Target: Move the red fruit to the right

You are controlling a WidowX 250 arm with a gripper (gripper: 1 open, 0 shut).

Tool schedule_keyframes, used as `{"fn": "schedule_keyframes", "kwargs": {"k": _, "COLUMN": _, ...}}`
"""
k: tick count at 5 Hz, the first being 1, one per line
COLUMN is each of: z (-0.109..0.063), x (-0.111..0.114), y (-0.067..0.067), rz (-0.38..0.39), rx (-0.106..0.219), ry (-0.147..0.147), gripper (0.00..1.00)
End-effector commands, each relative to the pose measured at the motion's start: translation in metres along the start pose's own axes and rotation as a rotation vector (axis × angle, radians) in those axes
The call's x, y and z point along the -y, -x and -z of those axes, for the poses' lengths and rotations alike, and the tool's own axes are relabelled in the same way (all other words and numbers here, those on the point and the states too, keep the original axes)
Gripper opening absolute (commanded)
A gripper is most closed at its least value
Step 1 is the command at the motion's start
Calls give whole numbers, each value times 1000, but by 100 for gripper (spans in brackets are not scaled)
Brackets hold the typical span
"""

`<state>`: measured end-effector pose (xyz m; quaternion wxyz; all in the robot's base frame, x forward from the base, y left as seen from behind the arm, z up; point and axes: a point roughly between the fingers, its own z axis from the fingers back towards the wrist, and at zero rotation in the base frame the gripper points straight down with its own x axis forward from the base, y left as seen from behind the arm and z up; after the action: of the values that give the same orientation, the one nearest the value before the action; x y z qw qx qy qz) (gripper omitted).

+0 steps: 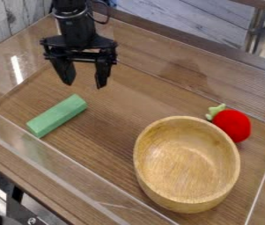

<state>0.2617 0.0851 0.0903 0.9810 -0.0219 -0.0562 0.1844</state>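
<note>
One red fruit (232, 124) prob. touching bowl (188, 164), near rt wall; gripper (84, 77) jaws apart

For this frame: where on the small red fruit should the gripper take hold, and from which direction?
Probably from straight above, jaws closing across the round body of the small red fruit below its green leafy top. The wooden bowl sits close beside it, so a side approach looks cramped. The open gripper already points down.
</note>
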Motion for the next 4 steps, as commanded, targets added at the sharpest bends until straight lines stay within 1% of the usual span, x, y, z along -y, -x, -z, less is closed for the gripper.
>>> {"fn": "schedule_keyframes", "kwargs": {"k": 1, "z": -18, "x": -23, "y": -18, "rz": 11, "rx": 82, "ry": -4, "gripper": 100}}
{"fn": "schedule_keyframes", "kwargs": {"k": 2, "z": -14, "x": -48, "y": -19, "rz": -13, "rx": 79, "ry": -8, "gripper": 100}}
{"fn": "schedule_keyframes", "kwargs": {"k": 3, "z": -14, "x": -35, "y": -11, "rz": -57, "rx": 82, "ry": -3, "gripper": 100}}
{"fn": "schedule_keyframes", "kwargs": {"k": 4, "z": -17, "x": -26, "y": -4, "rz": -124, "rx": 58, "ry": -15, "gripper": 100}}
